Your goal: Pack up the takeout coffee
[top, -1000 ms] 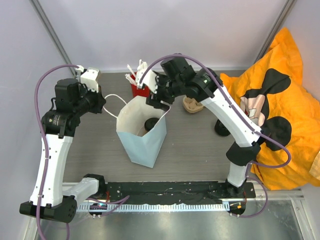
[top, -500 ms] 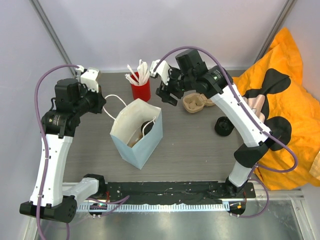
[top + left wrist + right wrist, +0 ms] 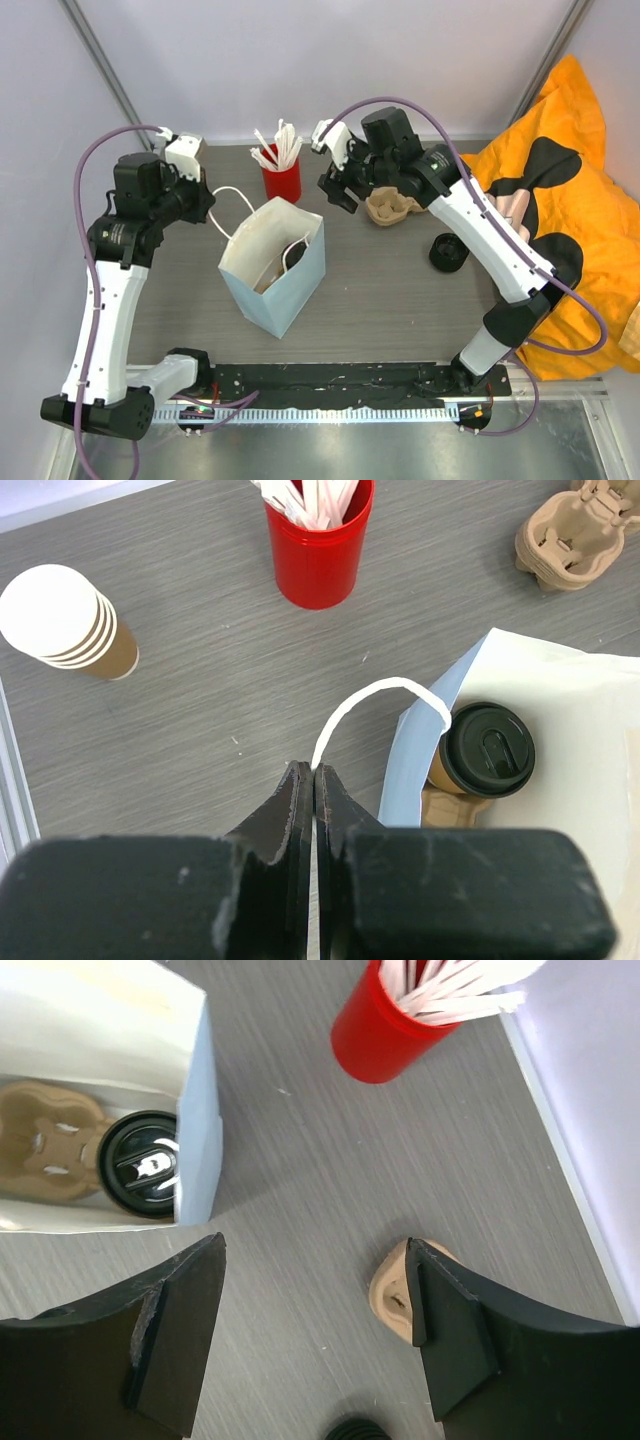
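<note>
**Top view.** The left gripper point(image 3: 203, 203) sits at the white handle loop point(image 3: 236, 196) of the paper bag point(image 3: 262, 290). Its jaws are too small to read here. The bag stands open between the two grippers. The takeout coffee point(image 3: 299, 247) shows as a dark lid inside the bag, by the wall nearest the right gripper point(image 3: 338, 192). That gripper hangs beyond the bag with its fingers apart and nothing between them. The red cup point(image 3: 283, 182) of white sticks is on one side of it, the moulded carrier point(image 3: 392, 208) on the other. A loose black lid point(image 3: 447, 252) lies near the right forearm, and an orange cloth point(image 3: 560, 200) is past it.

**Left wrist.** The left gripper point(image 3: 313, 772) has its fingers pressed together, clamped on the handle loop point(image 3: 385, 686). The loop arcs ahead and right to the bag point(image 3: 480, 652) rim. The takeout coffee point(image 3: 488, 750) is ahead-right of the tips, inside the bag — black lid on, tan body. It stands with a brown carrier piece point(image 3: 455, 808) in the bag. The red cup point(image 3: 318, 555) is straight ahead and farther off. A stack of paper cups point(image 3: 62, 620) is ahead-left, and the moulded carrier point(image 3: 570, 535) is far ahead-right.

**Right wrist.** The right gripper point(image 3: 310, 1330) has its fingers wide apart and holds nothing. The takeout coffee point(image 3: 145, 1165) is ahead of the left-hand finger, in the bag point(image 3: 200, 1110) against its blue wall and beside the carrier piece point(image 3: 45, 1140). The moulded carrier point(image 3: 392, 1295) shows just inside the right-hand finger, on the table below. The red cup point(image 3: 385, 1035) is ahead — well apart from the bag.
</note>
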You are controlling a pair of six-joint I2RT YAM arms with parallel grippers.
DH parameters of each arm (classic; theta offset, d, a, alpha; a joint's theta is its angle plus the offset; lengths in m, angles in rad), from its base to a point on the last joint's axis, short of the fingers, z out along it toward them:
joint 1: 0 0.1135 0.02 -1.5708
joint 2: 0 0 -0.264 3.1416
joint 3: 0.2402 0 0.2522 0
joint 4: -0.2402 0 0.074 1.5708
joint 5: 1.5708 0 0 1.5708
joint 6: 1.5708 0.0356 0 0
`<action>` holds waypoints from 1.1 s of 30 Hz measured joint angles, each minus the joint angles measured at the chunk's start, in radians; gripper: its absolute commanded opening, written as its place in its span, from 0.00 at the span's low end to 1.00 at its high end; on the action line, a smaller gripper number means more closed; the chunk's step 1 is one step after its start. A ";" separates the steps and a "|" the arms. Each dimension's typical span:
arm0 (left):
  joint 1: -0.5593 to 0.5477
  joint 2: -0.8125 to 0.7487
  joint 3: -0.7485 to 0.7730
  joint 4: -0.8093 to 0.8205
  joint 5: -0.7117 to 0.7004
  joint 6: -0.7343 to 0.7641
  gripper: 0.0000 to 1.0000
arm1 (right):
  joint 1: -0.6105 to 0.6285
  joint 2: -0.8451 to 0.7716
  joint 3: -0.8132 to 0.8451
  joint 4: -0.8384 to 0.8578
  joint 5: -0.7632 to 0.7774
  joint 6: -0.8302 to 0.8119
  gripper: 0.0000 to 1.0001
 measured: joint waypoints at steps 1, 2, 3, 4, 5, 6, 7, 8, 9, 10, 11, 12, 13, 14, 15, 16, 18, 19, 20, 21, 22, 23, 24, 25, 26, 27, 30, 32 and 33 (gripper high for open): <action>0.000 0.003 0.000 0.003 0.000 0.002 0.04 | -0.005 -0.004 -0.004 0.009 0.006 0.005 0.78; 0.000 0.004 0.000 0.005 0.001 0.004 0.04 | -0.010 -0.008 -0.008 0.020 0.011 0.008 0.78; 0.000 0.008 0.000 0.009 0.002 0.009 0.04 | -0.015 -0.013 -0.015 0.032 0.018 0.011 0.78; 0.000 0.011 0.000 0.013 0.004 0.013 0.04 | -0.020 -0.019 -0.023 0.042 0.024 0.015 0.79; 0.000 0.016 0.000 0.020 0.005 0.018 0.05 | -0.024 -0.023 -0.030 0.048 0.027 0.017 0.79; 0.000 0.021 0.002 0.025 0.006 0.022 0.04 | -0.028 -0.030 -0.040 0.055 0.034 0.021 0.79; 0.000 0.027 0.003 0.030 0.007 0.024 0.04 | -0.032 -0.036 -0.050 0.061 0.040 0.025 0.79; 0.000 0.033 0.004 0.034 0.007 0.026 0.04 | -0.037 -0.040 -0.057 0.065 0.045 0.030 0.79; 0.000 0.041 0.006 0.041 0.008 0.029 0.05 | -0.041 -0.044 -0.066 0.071 0.049 0.034 0.79; 0.000 0.050 0.008 0.048 0.008 0.032 0.04 | -0.047 -0.047 -0.072 0.074 0.055 0.038 0.80; 0.000 0.059 0.010 0.053 0.008 0.037 0.04 | -0.051 -0.049 -0.081 0.082 0.063 0.042 0.80; 0.000 0.065 0.010 0.058 0.008 0.040 0.04 | -0.056 -0.051 -0.089 0.090 0.071 0.048 0.79; 0.000 0.073 0.011 0.064 0.008 0.046 0.05 | -0.060 -0.053 -0.097 0.097 0.079 0.053 0.80; 0.000 0.079 0.011 0.067 0.008 0.047 0.05 | -0.065 -0.053 -0.105 0.104 0.089 0.060 0.80; 0.000 0.086 0.011 0.071 0.008 0.048 0.05 | -0.071 -0.053 -0.114 0.113 0.100 0.066 0.80; 0.000 0.092 0.011 0.074 0.008 0.050 0.05 | -0.078 -0.053 -0.123 0.122 0.112 0.072 0.80; 0.000 0.100 0.011 0.082 0.012 0.053 0.04 | -0.092 -0.053 -0.140 0.137 0.137 0.088 0.80; 0.000 0.105 0.012 0.087 0.014 0.055 0.04 | -0.103 -0.053 -0.147 0.145 0.148 0.097 0.79; 0.000 0.110 0.014 0.092 0.016 0.057 0.04 | -0.113 -0.053 -0.153 0.154 0.156 0.107 0.79; 0.000 0.117 0.019 0.094 0.018 0.060 0.05 | -0.126 -0.053 -0.159 0.167 0.161 0.117 0.80; 0.000 0.122 0.023 0.095 0.019 0.062 0.06 | -0.132 -0.053 -0.163 0.176 0.163 0.125 0.80; 0.000 0.129 0.028 0.099 0.022 0.065 0.08 | -0.141 -0.055 -0.170 0.190 0.161 0.137 0.79; 0.000 0.134 0.029 0.106 0.024 0.066 0.11 | -0.148 -0.055 -0.179 0.204 0.157 0.147 0.79; 0.000 0.136 0.029 0.109 0.026 0.068 0.12 | -0.151 -0.056 -0.183 0.212 0.152 0.158 0.79; 0.000 0.137 0.030 0.111 0.028 0.069 0.14 | -0.155 -0.056 -0.190 0.225 0.142 0.169 0.79; 0.000 0.137 0.029 0.111 0.032 0.069 0.19 | -0.155 -0.056 -0.195 0.236 0.129 0.180 0.79; 0.000 0.131 0.030 0.115 0.035 0.072 0.45 | -0.154 -0.053 -0.198 0.285 0.097 0.216 0.77; 0.000 0.123 0.030 0.116 0.037 0.080 0.55 | -0.152 -0.048 -0.198 0.332 0.093 0.235 0.75; 0.000 0.116 0.030 0.115 0.040 0.082 0.64 | -0.152 -0.042 -0.198 0.362 0.093 0.245 0.74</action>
